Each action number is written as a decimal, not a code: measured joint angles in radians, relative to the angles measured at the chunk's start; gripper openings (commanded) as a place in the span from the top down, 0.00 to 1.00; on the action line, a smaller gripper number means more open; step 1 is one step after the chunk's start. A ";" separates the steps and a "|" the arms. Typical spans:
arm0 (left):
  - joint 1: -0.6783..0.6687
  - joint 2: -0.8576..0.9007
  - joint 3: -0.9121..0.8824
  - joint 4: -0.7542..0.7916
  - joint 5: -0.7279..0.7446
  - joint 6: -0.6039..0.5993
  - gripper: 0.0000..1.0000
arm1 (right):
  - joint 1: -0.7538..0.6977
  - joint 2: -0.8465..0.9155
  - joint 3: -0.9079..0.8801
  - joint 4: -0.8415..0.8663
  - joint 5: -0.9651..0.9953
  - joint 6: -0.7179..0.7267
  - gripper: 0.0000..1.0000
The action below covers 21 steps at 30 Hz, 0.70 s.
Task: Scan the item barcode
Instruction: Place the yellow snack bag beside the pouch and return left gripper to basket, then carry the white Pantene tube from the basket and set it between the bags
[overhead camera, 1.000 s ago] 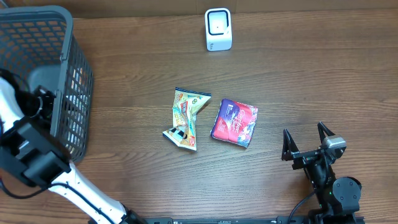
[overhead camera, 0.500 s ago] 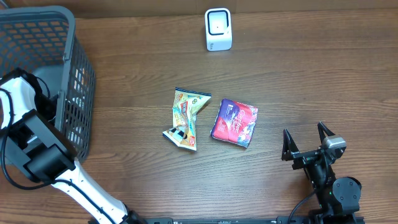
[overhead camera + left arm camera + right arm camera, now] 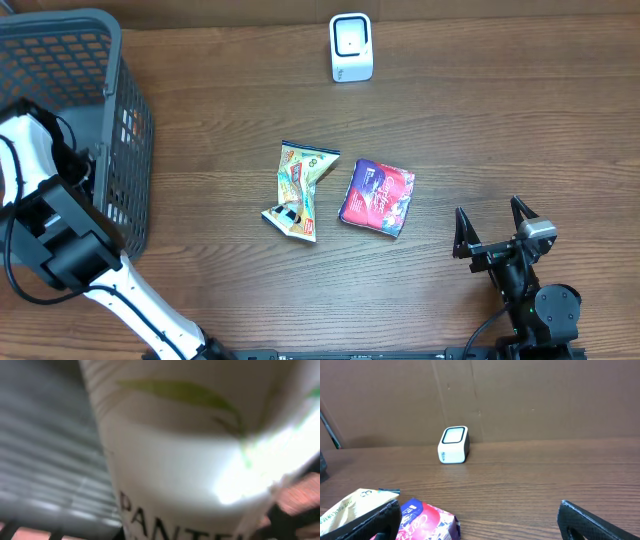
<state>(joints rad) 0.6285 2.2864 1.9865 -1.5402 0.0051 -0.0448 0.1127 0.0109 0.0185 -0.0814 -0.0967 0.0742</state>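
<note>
A white bottle (image 3: 200,460) with a green leaf print and black lettering fills the left wrist view, pressed right up against the camera. My left gripper (image 3: 78,165) reaches down inside the grey basket (image 3: 112,70) at the left and is shut on that bottle; its fingers are hidden behind it. The white barcode scanner (image 3: 351,47) stands at the back middle of the table and is also in the right wrist view, scanner (image 3: 454,445). My right gripper (image 3: 487,212) rests open at the front right, nothing between its fingers.
A yellow-green snack packet (image 3: 297,190) and a purple-red packet (image 3: 377,197) lie side by side mid-table, left of the right gripper (image 3: 482,525). The basket's mesh wall (image 3: 45,460) stands close on the bottle's left. A brown board backs the table.
The left arm has dipped deeper into the basket and its gripper has closed on the bottle. The right arm and the packets have not moved.
</note>
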 measured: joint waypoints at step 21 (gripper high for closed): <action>-0.166 -0.358 0.640 -0.151 0.308 -0.069 0.96 | 0.000 0.000 0.000 -0.001 0.000 0.000 0.00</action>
<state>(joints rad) 0.4625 1.9282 2.6266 -1.6917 0.3130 -0.1139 0.1127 0.0109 0.0185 -0.0826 -0.0971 0.0746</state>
